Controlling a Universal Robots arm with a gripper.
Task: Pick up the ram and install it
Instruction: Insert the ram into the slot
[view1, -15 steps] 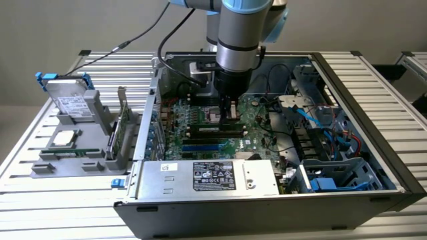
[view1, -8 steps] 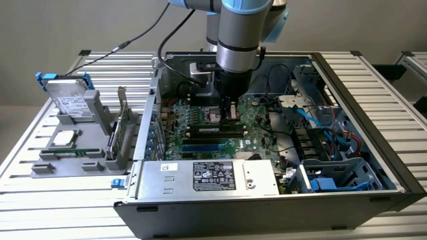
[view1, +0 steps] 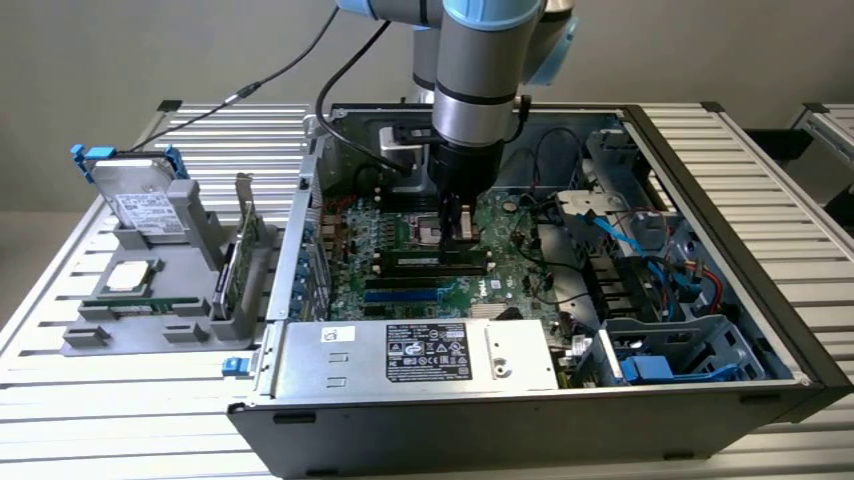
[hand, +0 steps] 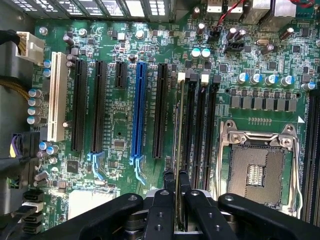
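The ram (hand: 179, 135) is a thin green stick that the wrist view shows edge-on, running lengthwise over the motherboard (hand: 120, 125) just beside the black memory slots (hand: 192, 130). My gripper (hand: 177, 184) is shut on its near end, one black finger on each face. In the exterior view the gripper (view1: 459, 222) hangs straight down inside the open computer case (view1: 747, 300), low over the board, with the ram (view1: 466, 232) between its fingers above the memory slots (view1: 427, 262). I cannot tell whether the stick touches a slot.
The CPU socket (hand: 255, 170) lies beside the memory slots, and long expansion slots (hand: 139, 110) lie on the other side. A power supply (view1: 414, 350) fills the case's front. Cables and drive bays (view1: 654, 300) crowd the exterior view's right. A grey fixture (view1: 160, 270) with parts stands at its left.
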